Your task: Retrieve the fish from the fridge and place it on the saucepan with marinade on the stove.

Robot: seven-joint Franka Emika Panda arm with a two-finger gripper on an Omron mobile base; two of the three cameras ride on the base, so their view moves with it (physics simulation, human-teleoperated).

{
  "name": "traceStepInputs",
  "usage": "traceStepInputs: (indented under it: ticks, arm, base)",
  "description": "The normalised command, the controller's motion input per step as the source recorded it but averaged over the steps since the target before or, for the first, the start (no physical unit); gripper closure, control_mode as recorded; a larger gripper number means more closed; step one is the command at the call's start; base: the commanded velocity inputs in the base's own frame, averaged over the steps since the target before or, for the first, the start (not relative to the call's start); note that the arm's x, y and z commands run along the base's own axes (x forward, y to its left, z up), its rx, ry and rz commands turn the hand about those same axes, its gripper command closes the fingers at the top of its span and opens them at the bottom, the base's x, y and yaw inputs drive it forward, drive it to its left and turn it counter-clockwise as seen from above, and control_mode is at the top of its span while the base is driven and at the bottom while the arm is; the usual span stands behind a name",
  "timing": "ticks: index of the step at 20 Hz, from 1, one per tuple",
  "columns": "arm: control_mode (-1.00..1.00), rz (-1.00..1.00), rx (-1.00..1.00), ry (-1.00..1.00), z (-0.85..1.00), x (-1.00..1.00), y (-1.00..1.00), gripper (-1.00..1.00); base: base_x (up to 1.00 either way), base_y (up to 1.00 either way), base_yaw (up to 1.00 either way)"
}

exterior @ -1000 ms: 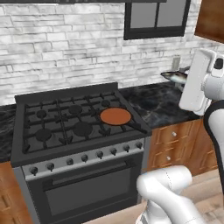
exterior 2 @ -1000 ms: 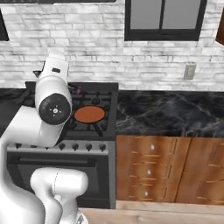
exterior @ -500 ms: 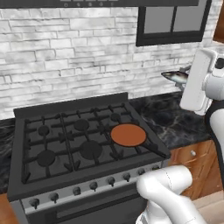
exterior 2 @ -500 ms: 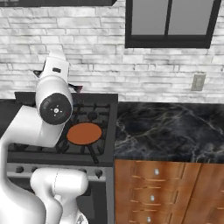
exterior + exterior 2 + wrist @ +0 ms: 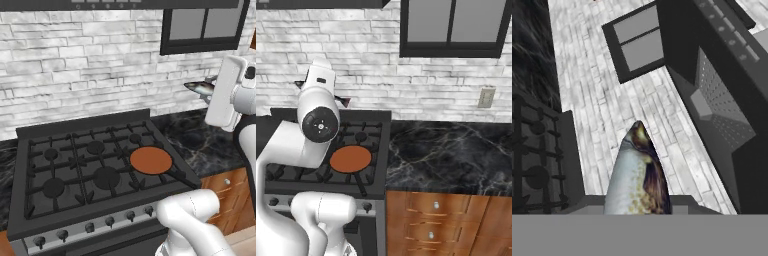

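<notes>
Pincer (image 5: 214, 89) clamps fish (image 5: 199, 88), high above counter edge (image 5: 220, 172).

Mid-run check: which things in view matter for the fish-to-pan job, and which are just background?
Job:
- slender silvery-grey fish, held in the shut gripper
- shallow round black pan with orange-brown inside
- black gas cooktop

Background:
- dark-framed window
- wall outlet
- black marble counter
- wooden drawers
</notes>
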Motion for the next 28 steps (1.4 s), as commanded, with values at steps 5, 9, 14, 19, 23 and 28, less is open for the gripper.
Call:
traceStepInputs:
  ticks: [5,9,14,19,23,28]
  arm:
    - [1.00,0.00,0.00,0.00,0.00,0.00,0.00,1.00]
    - [-1.00,0.00,0.00,0.03,0.00,0.00,0.00,1.00]
    - [-1.00,0.00,0.00,0.24,-0.04,0.01,0.00,1.00]
    - [-1.00,-0.03,0.00,0.24,-0.16,0.00,0.00,1.00]
    - [-1.00,-0.01,-0.04,0.19,-0.47,0.03,0.00,1.00]
    - [-1.00,-0.01,-0.01,0.20,-0.71,0.01,0.00,1.00]
  base:
    - [0.02,0.00,0.00]
    - [0.00,0.00,0.00]
    - [0.00,0.00,0.00]
    - [0.00,0.00,0.00]
    - [0.00,0.00,0.00]
    - [0.00,0.00,0.00]
